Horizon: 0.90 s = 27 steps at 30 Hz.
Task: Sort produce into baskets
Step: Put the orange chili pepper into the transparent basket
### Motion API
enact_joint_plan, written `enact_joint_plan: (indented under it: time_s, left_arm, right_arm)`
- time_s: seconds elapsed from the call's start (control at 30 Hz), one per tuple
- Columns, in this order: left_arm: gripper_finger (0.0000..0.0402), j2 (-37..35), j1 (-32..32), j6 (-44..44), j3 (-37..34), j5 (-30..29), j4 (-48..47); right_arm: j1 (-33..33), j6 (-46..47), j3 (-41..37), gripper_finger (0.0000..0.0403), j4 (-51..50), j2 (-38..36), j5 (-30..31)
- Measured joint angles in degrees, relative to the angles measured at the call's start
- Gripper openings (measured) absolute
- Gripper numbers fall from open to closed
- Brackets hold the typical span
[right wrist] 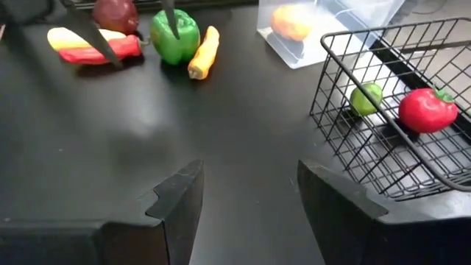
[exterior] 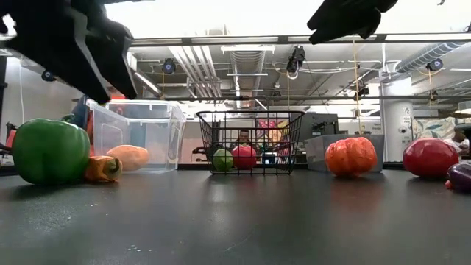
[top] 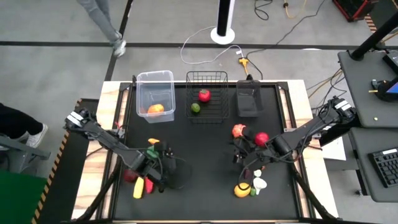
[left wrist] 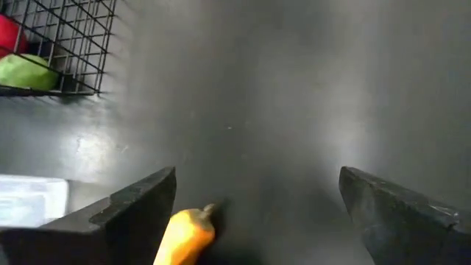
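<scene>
The left end effector hovered open, empty, beside the small orange toy pepper; light, smooth, slippery, I reckoned — best pinched across its middle.

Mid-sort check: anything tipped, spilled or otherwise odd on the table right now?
Nothing stands out. The clear tub, wire basket and dark bin stand upright in a row, each sorted piece inside its container; remaining produce lies loose on the mat near both grippers, none off the table.
</scene>
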Motion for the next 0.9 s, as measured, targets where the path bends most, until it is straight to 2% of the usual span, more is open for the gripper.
enact_joint_plan:
  time_s: [0.5, 0.77, 0.9]
  left_arm:
    - [0.0361, 6.34, 5.42, 4.57, -0.04, 1.57, -5.36]
    - [0.0361, 7.89, 6.15, 5.02, -0.04, 3.03, -11.81]
    - [0.0361, 7.98, 6.44, 7.09, -0.04, 2.99, -11.07]
  right_arm:
    - [0.0, -0.11, -1.08, 0.021, 1.37, 0.07, 1.49]
    - [-0.02, -0.1, -2.0, 0.021, 2.95, 0.09, 1.5]
    - [-0.02, -0.12, -2.12, 0.021, 2.95, 0.09, 1.51]
